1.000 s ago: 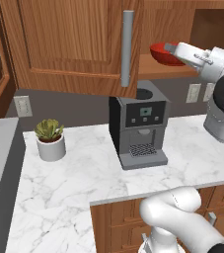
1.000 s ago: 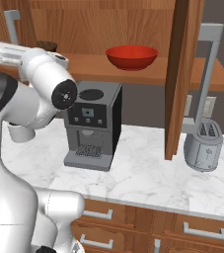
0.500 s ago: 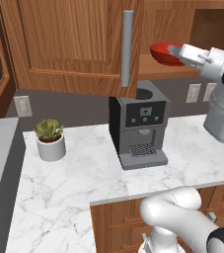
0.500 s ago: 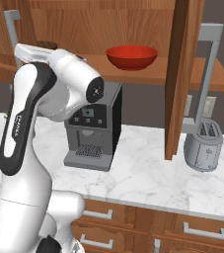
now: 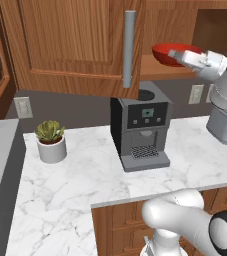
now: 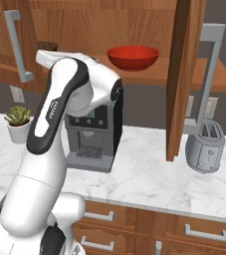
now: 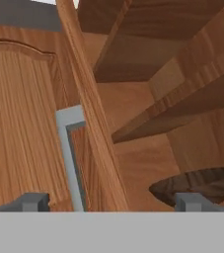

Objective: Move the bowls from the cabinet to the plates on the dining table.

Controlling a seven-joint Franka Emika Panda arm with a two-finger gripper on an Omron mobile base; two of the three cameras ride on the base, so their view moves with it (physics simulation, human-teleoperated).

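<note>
The glossy red bowl [image 5: 166, 53] [image 6: 133, 56] sits on the lower shelf of the open brown cabinet [image 5: 75, 45] [image 6: 184, 74]. The dark wood-grain bowl [image 7: 197, 182] [image 6: 47, 46] rests on the same shelf, to the left of the red one. My gripper [image 7: 112, 202] [image 5: 177, 54] [image 6: 41, 56] hovers at shelf height in front of the cabinet, open, with nothing between its fingertips [image 7: 32, 201]. In the hand view the wood bowl lies just beyond the right fingertip. The plates and the dining table are out of view.
A grey coffee machine [image 5: 142, 125] stands on the marble counter [image 5: 75, 180] under the shelf. A potted plant [image 5: 50, 142] is to its left and a toaster [image 6: 206, 149] to its right. The open door's edge and grey bar handle [image 7: 66, 153] stand close to the hand.
The arm's elbow has swung up and the arm now leans further right, in front of the coffee machine. The hand stays at shelf height by the cabinet, open as before. Neither bowl has moved.
</note>
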